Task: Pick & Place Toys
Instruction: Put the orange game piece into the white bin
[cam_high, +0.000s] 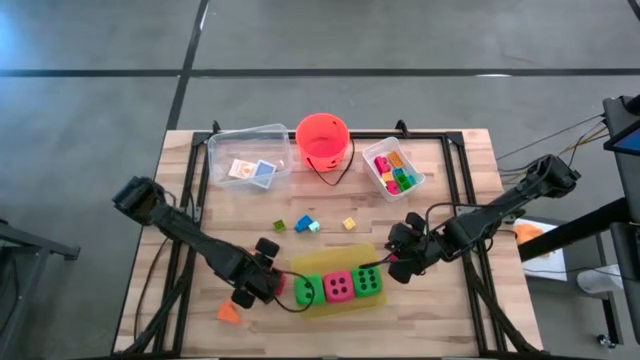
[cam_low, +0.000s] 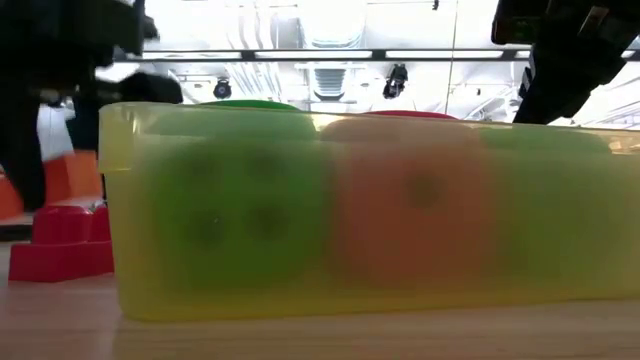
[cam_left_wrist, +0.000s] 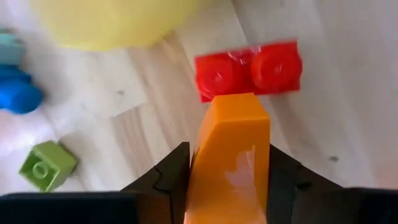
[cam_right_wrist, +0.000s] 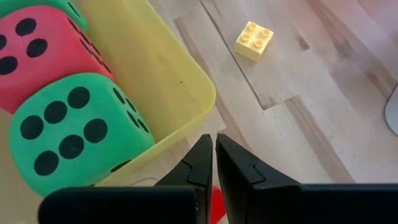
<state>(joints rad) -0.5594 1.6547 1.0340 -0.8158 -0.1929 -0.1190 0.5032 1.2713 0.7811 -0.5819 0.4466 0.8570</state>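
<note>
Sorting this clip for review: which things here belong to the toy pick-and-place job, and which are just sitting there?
Job:
three dice in the yellow tray
orange brick, held by the left gripper
red brick
yellow brick
green brick
binned bricks
cards

Lying about:
yellow tray
orange-red bucket
right gripper, shut

Through the yellow tray (cam_low: 300, 290) wall in the low view, the three dice (cam_low: 240, 205) are blurs. Beside the tray, the red brick (cam_low: 60, 245) is partly hidden.
</note>
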